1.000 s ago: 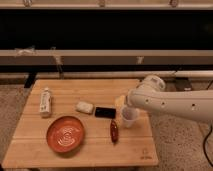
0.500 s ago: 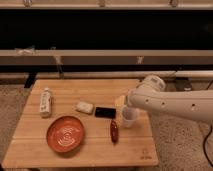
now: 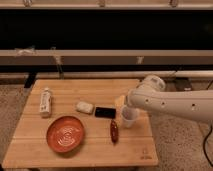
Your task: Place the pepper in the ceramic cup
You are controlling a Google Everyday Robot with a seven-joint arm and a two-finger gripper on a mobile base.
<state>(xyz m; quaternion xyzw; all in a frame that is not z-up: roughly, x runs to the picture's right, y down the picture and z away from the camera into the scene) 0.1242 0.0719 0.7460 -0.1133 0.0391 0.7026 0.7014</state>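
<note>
The pepper is small and dark red. It lies on the wooden table near the front, just left of and in front of the ceramic cup. The whitish cup stands upright on the table's right part. My gripper is at the end of the white arm, which reaches in from the right. It hangs just above and behind the cup's left side, partly hidden by the arm. Nothing shows in it.
An orange-red round plate sits at the front left. A white labelled bottle lies at the left edge. A small pale block and a flat black object lie mid-table, left of the cup.
</note>
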